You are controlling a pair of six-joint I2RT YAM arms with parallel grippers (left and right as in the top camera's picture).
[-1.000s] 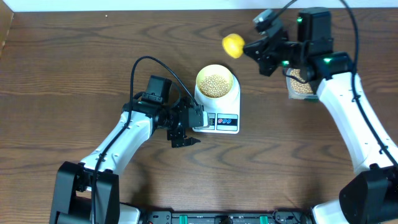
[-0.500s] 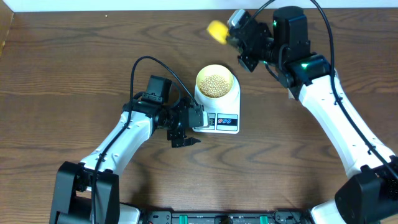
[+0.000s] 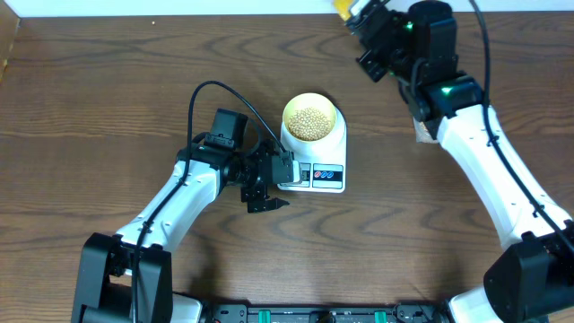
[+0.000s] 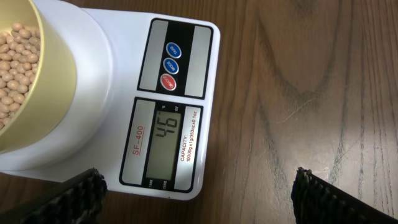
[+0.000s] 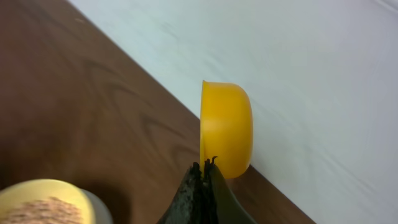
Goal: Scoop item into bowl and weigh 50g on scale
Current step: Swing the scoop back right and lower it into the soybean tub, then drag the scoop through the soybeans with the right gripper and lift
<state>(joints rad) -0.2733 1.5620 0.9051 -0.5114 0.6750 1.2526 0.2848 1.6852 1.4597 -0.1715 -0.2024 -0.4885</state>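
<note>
The pale yellow bowl [image 3: 310,119] holds tan beans [image 3: 310,122] and stands on the white scale [image 3: 316,170]. In the left wrist view the scale's display [image 4: 163,140] reads 46, and the bowl [image 4: 38,93] with its beans [image 4: 13,62] sits at the left. My left gripper [image 3: 265,199] is open and empty just in front of the scale's left corner, its fingertips [image 4: 74,198] wide apart. My right gripper [image 5: 205,168] is shut on the handle of the yellow scoop [image 5: 227,134], raised at the table's far edge. In the overhead view only a sliver of the scoop [image 3: 343,7] shows.
A pale wall [image 5: 298,74] rises behind the table's far edge. The bowl [image 5: 38,202] shows at the bottom left of the right wrist view. A corner of the clear tub [image 3: 420,135] peeks from under my right arm.
My right arm has carried the scoop from beside the bowl away to the table's far edge, almost out of the overhead view. The left arm has not moved.
</note>
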